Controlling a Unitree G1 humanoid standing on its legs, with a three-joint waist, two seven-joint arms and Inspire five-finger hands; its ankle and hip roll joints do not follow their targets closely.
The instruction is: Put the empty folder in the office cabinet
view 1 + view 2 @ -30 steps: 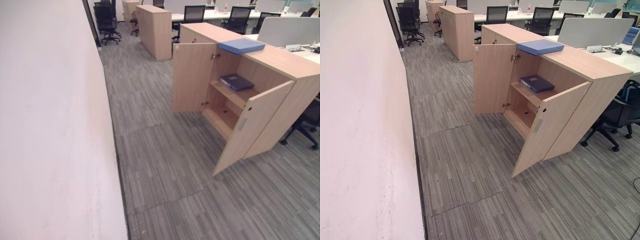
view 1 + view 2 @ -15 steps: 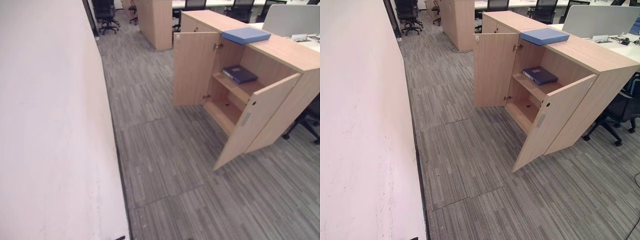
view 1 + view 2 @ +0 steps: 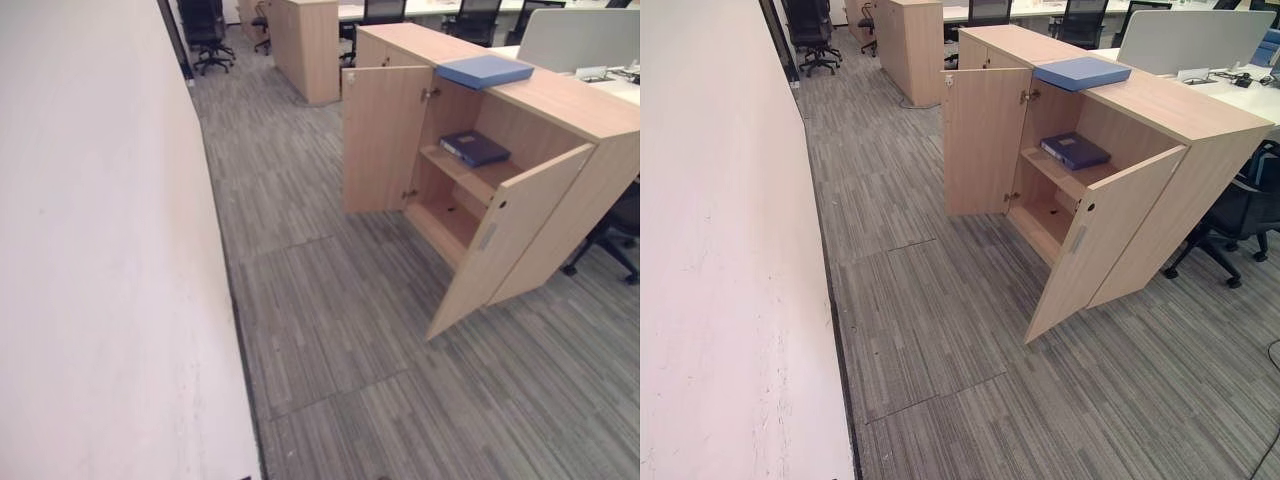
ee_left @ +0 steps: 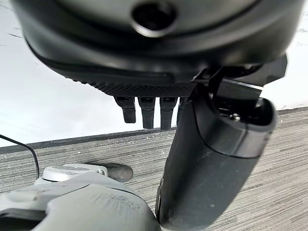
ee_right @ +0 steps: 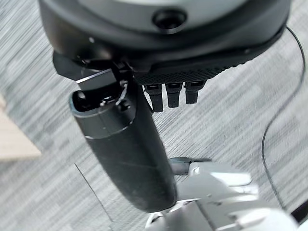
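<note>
While both dark hands, left (image 4: 211, 159) and right (image 5: 125, 149), hang open and empty, the flat light-blue folder (image 3: 484, 71) lies far ahead. It rests on top of the open wooden cabinet (image 3: 560, 110), nearer the right hand.

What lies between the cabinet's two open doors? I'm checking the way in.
Bare grey carpet before the open cabinet; inside, a dark blue folder on its shelf, seen in both eye views.

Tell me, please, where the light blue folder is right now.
The light blue folder lies flat on top of the cabinet, above its open doors, right of centre in the eye views.
</note>
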